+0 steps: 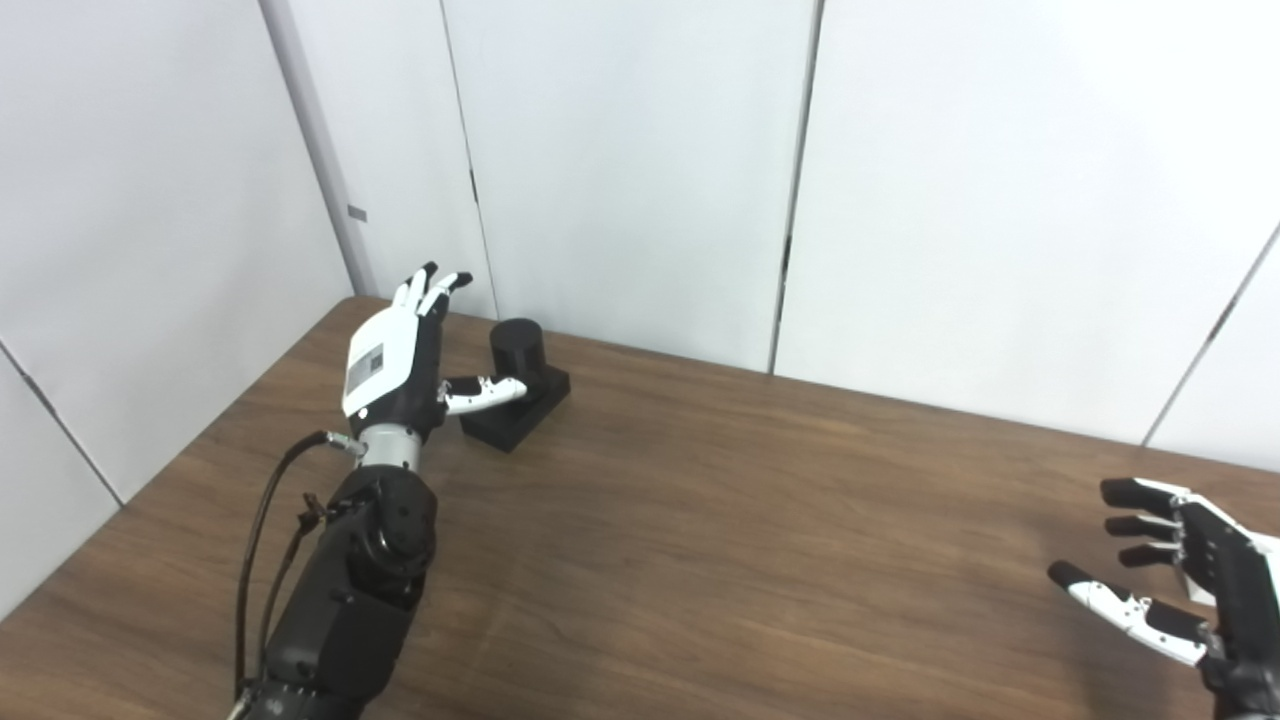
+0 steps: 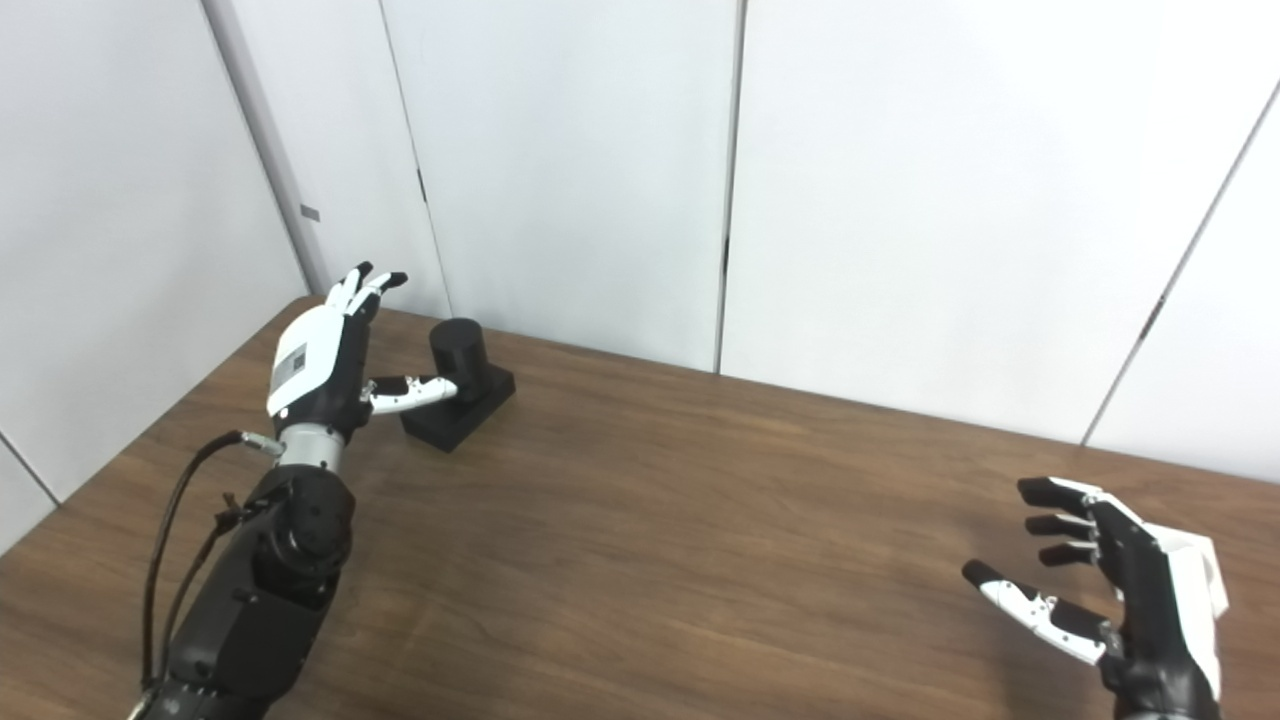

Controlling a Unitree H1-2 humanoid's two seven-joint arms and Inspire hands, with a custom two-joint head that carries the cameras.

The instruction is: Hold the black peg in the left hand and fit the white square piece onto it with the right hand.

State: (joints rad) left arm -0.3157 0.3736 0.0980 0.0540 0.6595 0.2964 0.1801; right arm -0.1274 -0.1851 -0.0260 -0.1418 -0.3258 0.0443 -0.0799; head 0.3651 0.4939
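The black peg is a short cylinder standing on a black square base, at the far left of the wooden table. My left hand is open just to the left of it, fingers pointing up and apart. Its thumb reaches across the front of the peg, at or near the base; I cannot tell whether it touches. My right hand is open and empty, palm to the left, low over the table's near right corner. I cannot make out a white square piece in either view.
White wall panels rise right behind the table's far edge and along its left side. The left forearm with its black cables lies over the near left part of the table.
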